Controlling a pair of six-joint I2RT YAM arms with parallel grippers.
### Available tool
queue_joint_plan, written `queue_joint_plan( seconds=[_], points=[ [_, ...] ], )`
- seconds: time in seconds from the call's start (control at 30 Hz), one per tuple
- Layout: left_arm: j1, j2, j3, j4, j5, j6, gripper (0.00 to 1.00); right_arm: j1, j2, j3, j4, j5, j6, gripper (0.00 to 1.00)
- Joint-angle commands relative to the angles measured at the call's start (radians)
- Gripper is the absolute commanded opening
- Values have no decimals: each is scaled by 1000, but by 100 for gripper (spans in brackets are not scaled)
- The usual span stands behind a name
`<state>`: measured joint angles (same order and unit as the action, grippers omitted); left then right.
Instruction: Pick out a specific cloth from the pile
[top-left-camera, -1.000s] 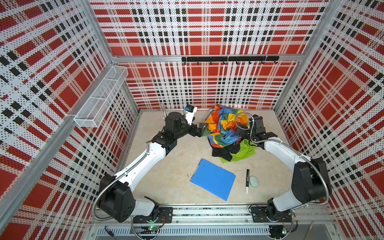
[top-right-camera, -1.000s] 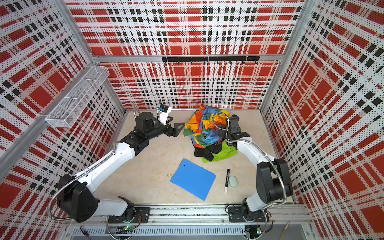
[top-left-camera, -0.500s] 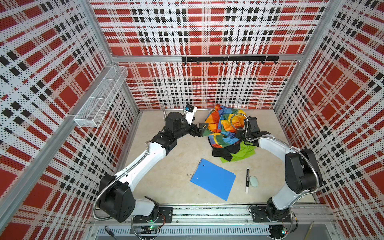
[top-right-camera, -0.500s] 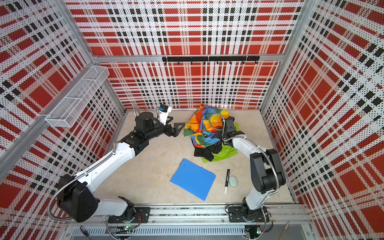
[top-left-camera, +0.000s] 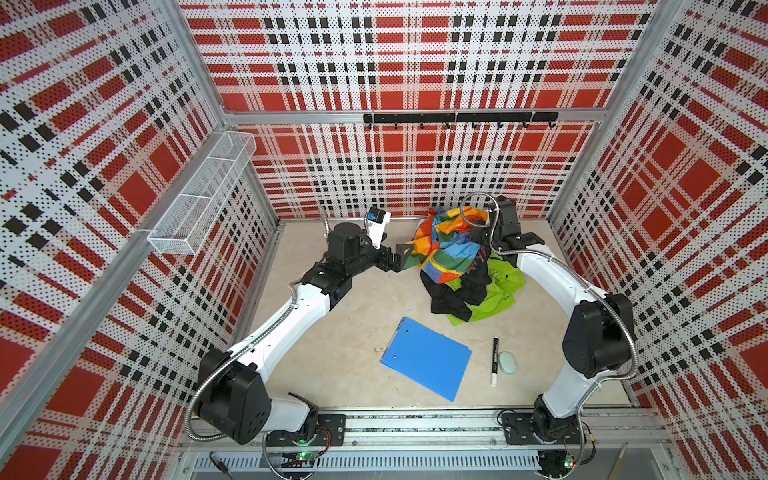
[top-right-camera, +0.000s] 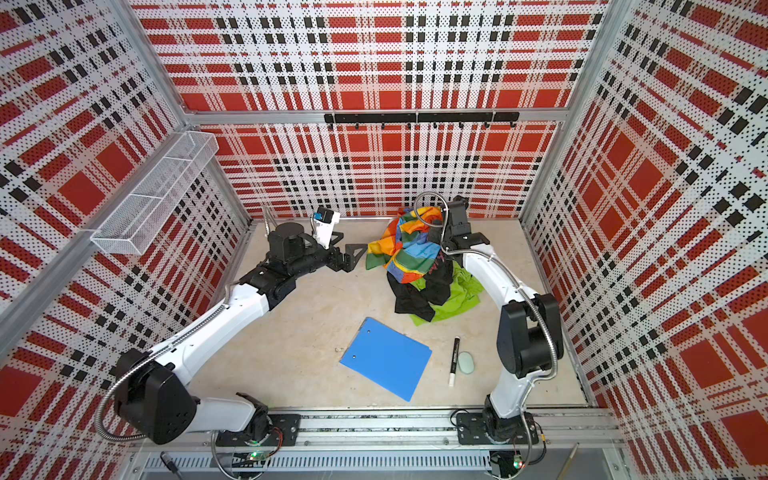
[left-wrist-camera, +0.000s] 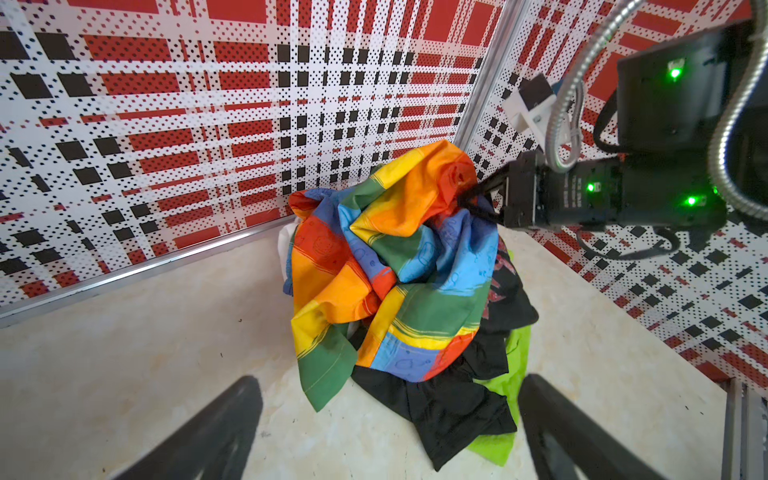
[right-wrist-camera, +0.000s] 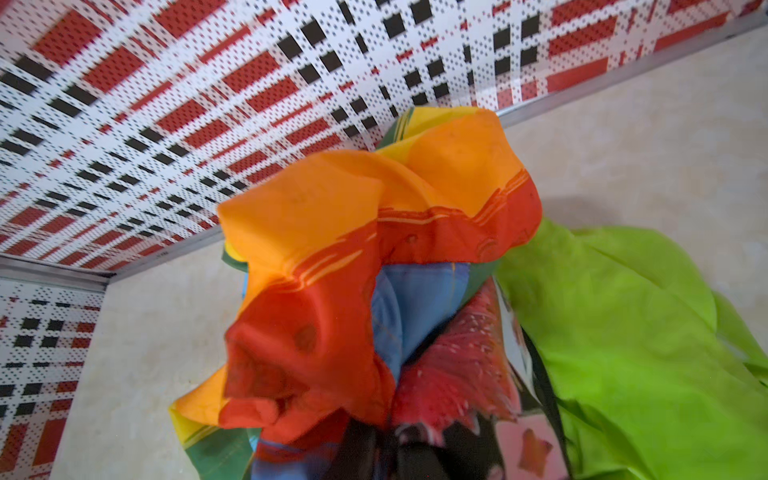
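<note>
- Since 1 second earlier, the right gripper (left-wrist-camera: 471, 203) had closed from wide, its jaws pinched on the rainbow cloth (top-left-camera: 446, 245) atop the pile (top-right-camera: 419, 274).
- The lime-green cloth (top-left-camera: 496, 297) lay at the pile's bottom, under the black garment (top-left-camera: 453, 299), spreading toward the right arm.
- The left gripper (top-left-camera: 400, 254) stood wide and held nothing, just beside the pile.
- 1 clipboard (top-left-camera: 426, 357) lay apart, nearer the front.

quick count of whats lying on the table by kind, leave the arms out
cloths: 3 (rainbow-striped cloth, black garment, lime-green cloth)
blue clipboard: 1
marker: 1
pale green oval thing: 1
total: 6
</note>
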<state>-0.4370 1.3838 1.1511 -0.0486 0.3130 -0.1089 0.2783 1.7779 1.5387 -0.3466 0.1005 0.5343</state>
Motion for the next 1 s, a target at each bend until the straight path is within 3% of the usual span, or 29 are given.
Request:
queue_joint_plan(
  seconds=[0.0,0.27,0.67,0.97],
  points=[
    [6,-2,35,22,18,-12,99,8,58,123,99,1,-21,7],
    [5,-4,36,23,24,-12,99,78,258,284,114,-56,-28,7],
    [4,-3,35,23,24,-11,99,121,366,-75,213,2,100,14],
    [4,-17,33,25,19,-10,99,121,291,-147,223,12,88,20]
  ],
)
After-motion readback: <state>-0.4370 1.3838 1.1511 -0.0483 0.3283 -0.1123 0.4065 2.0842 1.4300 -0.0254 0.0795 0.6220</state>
